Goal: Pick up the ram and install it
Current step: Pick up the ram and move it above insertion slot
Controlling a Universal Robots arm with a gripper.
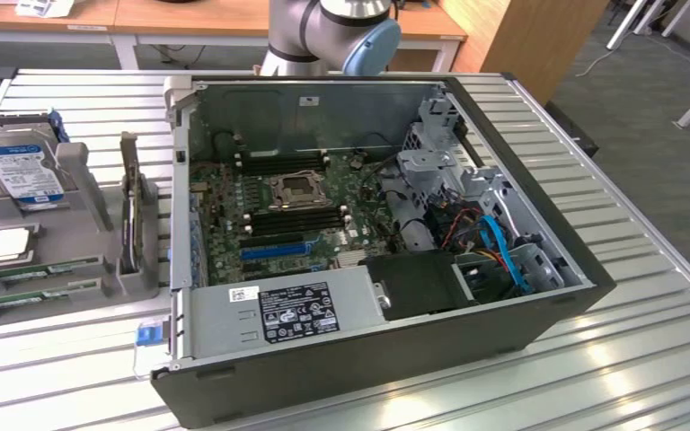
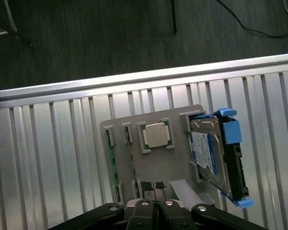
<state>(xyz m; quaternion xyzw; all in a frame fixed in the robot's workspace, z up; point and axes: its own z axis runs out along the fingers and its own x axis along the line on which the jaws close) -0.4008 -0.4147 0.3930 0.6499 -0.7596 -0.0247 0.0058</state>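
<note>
Claw pinched together, empty, hanging over grey tray; ram lies nr its side, untouched.

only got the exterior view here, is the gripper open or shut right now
Observer: Shut. The gripper has its fingertips together with nothing between them.
Operator: what's it over
Observer: It hangs above the edge of the grey holder, the one with the processor in its pocket.
Operator: ram touched yet
Observer: No. The ram lies in its slot along the holder's side, apart from the gripper.
</note>
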